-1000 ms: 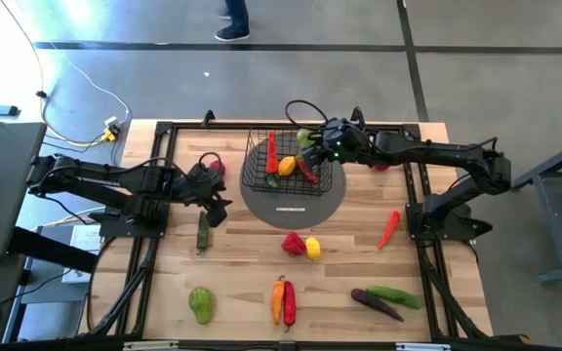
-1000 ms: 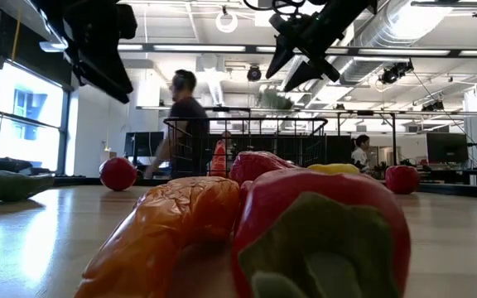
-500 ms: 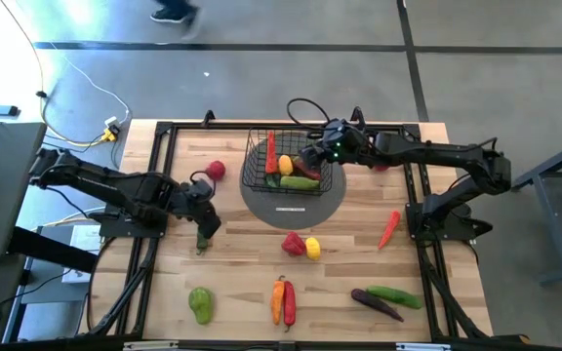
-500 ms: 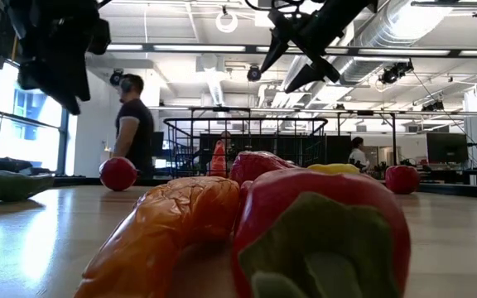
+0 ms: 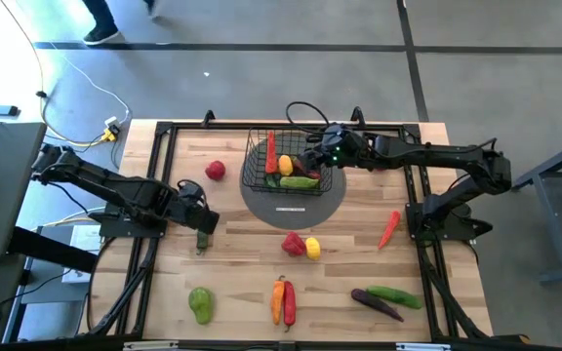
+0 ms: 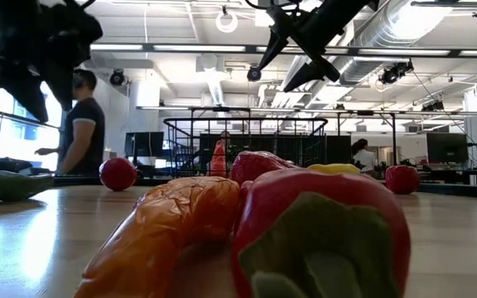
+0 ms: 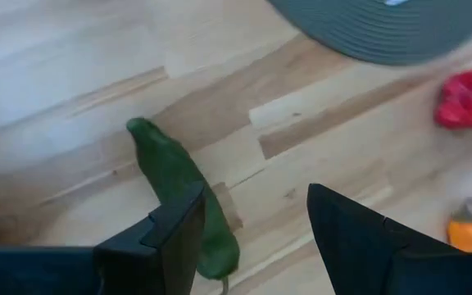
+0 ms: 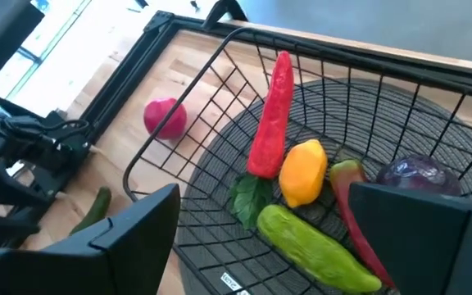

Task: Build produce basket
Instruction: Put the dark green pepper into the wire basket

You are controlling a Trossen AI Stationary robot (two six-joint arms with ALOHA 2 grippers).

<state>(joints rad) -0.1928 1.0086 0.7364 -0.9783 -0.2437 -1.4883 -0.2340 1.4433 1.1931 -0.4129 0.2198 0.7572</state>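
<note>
The black wire basket [image 5: 254, 164] stands on a round grey mat [image 5: 296, 203] at the table's far middle. In the right wrist view the basket [image 8: 220, 51] holds a long red chili [image 8: 270, 115], a yellow lemon [image 8: 302, 171], a green cucumber [image 8: 318, 246], a red pepper [image 8: 352, 197] and a purple eggplant [image 8: 420, 174]. My right gripper [image 5: 312, 158] [image 8: 265, 197] hovers open over the basket. My left gripper [image 5: 201, 220] [image 7: 252, 197] is open, well above a dark green vegetable [image 7: 174, 176] [image 5: 202, 240] lying flat on the wood.
Loose produce lies on the table: a tomato [image 5: 216, 171], a red pepper [image 5: 292, 244] with a lemon [image 5: 313, 249], a red chili [image 5: 388, 229], orange and red peppers [image 5: 283, 300], a green pear [image 5: 200, 303], and a green pepper with an eggplant [image 5: 383, 298]. A person [image 6: 81, 124] walks behind the table.
My left gripper has moved from beside the tomato toward the table's near edge and down over the dark green vegetable. My right gripper has stayed over the basket, and a long green vegetable now lies in the basket's near part.
</note>
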